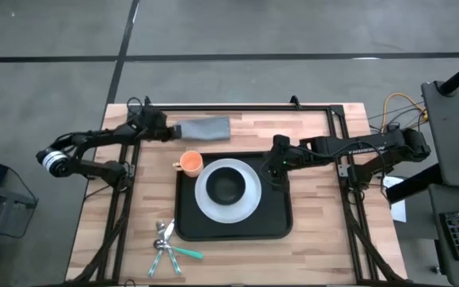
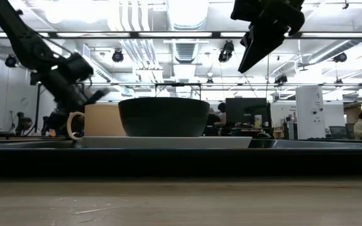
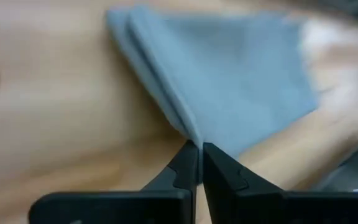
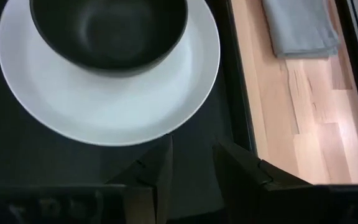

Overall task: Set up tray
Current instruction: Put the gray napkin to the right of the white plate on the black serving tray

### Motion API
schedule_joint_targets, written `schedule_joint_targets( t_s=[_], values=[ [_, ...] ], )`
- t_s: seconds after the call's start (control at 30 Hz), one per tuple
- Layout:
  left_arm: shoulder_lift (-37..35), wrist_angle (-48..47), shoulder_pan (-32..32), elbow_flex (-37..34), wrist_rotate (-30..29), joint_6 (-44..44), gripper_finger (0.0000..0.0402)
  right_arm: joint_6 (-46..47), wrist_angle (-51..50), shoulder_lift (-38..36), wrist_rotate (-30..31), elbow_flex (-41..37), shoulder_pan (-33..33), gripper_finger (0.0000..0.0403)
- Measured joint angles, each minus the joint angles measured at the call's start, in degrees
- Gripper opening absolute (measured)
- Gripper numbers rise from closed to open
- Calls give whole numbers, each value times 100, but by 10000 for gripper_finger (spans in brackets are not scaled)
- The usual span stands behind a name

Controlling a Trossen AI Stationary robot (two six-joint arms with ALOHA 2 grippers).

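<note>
The black tray (image 1: pixel 273 227) lies mid-table. On it rests a white plate (image 1: pixel 249 203) with a dark bowl (image 1: pixel 228 185) in it. An orange cup (image 1: pixel 190 163) stands at the tray's far left corner. A folded grey cloth (image 1: pixel 205 130) lies beyond the tray, near the far edge. My left gripper (image 1: pixel 168 129) is shut on the cloth's left end. My right gripper (image 1: pixel 276 171) is open and empty, well above the tray's right part beside the plate (image 4: pixel 104 106), as the low view (image 2: pixel 256 50) shows. My left gripper pinches the folded cloth at a corner of its left end (image 3: pixel 194 138) between its two fingertips. Several layers show at the fold there. The fingers come from the table's left, slanting down. The rest of the cloth spreads away from the fingers over the wood.
Several pieces of cutlery (image 1: pixel 166 243), one with a teal handle, lie on the wood near the tray's near left corner. Black frame rails (image 1: pixel 237 108) run along the far edge and both sides of the table. Bare wood shows left and right of the tray.
</note>
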Motion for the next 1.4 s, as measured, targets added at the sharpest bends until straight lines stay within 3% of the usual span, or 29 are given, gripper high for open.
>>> schedule_joint_targets(
  t_s=[0.23,0.43,0.63,0.8,0.97,1.13,1.4],
  values=[
    [-590,-498,-196,1019,259,194,0,-71,-28,0,1,-68,0,100],
    [-423,-2123,-696,2804,211,962,0,-100,11,0,1,-74,-2,124],
    [482,-4224,-1435,5137,-256,1809,0,-149,80,0,121,-74,-13,150],
    [1587,-6216,-1943,7074,-1162,2318,0,-354,269,-15,889,-76,-95,162],
    [2438,-7422,-2327,8479,-1657,2459,0,-522,717,-123,924,-72,-320,175],
    [2788,-7764,-2582,9081,-1725,2587,0,-688,1027,-349,601,-67,-617,192],
    [2550,-8045,-3237,8668,-2274,3295,0,-685,1899,-769,-1130,-48,-870,211]
  ],
)
